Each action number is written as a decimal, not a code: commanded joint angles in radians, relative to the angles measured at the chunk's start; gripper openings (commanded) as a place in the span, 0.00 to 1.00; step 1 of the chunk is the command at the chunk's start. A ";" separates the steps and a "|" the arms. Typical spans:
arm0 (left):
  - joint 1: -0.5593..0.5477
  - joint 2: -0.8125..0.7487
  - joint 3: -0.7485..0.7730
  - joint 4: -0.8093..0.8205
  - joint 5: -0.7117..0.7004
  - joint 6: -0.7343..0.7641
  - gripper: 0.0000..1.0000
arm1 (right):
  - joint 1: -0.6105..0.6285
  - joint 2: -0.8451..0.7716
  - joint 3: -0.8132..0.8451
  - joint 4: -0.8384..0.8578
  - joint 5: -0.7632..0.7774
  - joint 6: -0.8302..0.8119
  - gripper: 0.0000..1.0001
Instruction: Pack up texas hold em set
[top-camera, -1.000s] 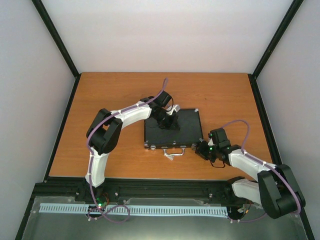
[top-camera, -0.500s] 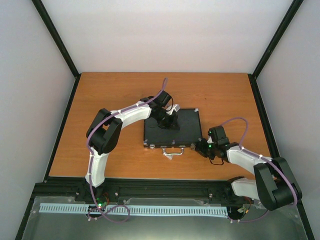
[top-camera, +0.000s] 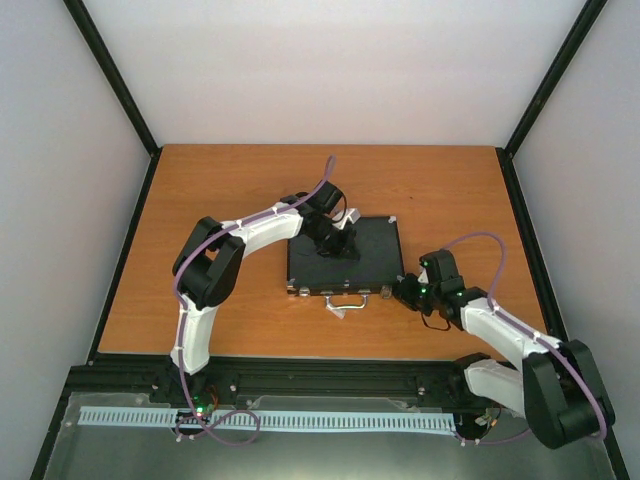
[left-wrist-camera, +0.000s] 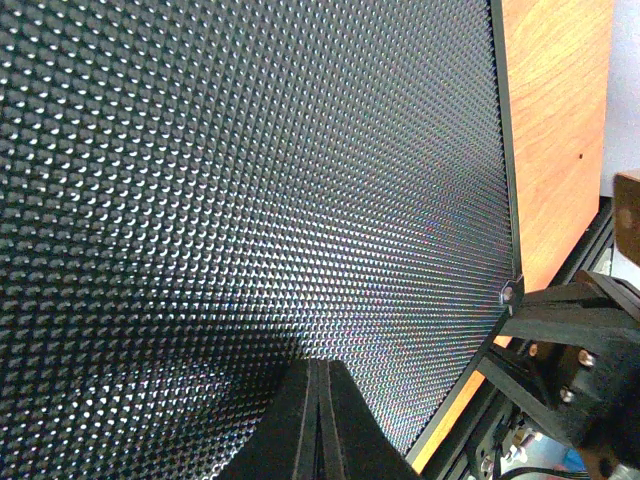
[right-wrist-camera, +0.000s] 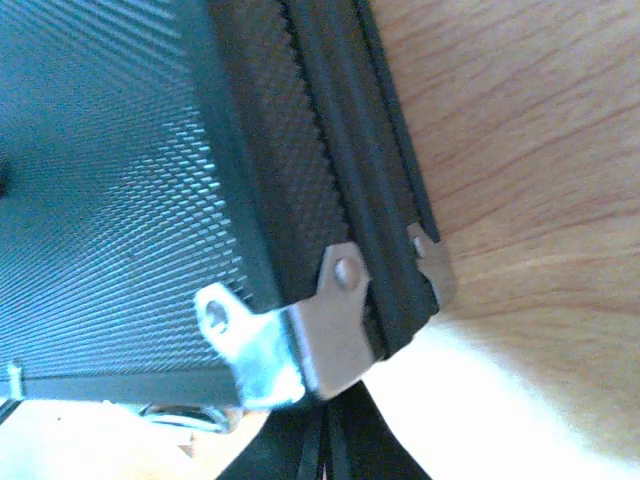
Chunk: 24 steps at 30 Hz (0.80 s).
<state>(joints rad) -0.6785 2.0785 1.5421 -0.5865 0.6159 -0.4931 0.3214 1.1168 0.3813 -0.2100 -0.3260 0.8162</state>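
Note:
The black briefcase (top-camera: 345, 258) lies closed and flat on the wooden table, its silver handle (top-camera: 347, 302) toward the near edge. My left gripper (top-camera: 338, 248) is shut and presses down on the dimpled lid (left-wrist-camera: 250, 180); its fingertips (left-wrist-camera: 318, 372) meet with no gap. My right gripper (top-camera: 404, 293) is shut and empty, right at the case's near right corner, where the silver corner bracket (right-wrist-camera: 325, 335) fills the right wrist view. Chips, cards, dice and the blue button are out of view.
The wooden table (top-camera: 220, 200) is walled in by white panels and black frame posts. A black rail (top-camera: 300, 378) runs along the near edge by the arm bases.
My right gripper has stayed at the case's near right corner. The left arm and the case have not moved.

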 joint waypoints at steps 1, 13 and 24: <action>-0.020 0.069 -0.041 -0.067 -0.051 0.013 0.01 | 0.008 -0.072 -0.010 -0.050 -0.012 -0.041 0.03; -0.018 0.070 -0.056 -0.085 -0.034 0.050 0.01 | 0.054 0.039 -0.015 0.099 -0.037 -0.031 0.03; -0.018 0.077 -0.063 -0.078 -0.029 0.049 0.01 | 0.057 0.078 -0.056 0.208 0.000 0.044 0.03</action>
<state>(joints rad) -0.6785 2.0785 1.5333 -0.5770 0.6296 -0.4664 0.3721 1.1679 0.3424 -0.1455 -0.3630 0.8181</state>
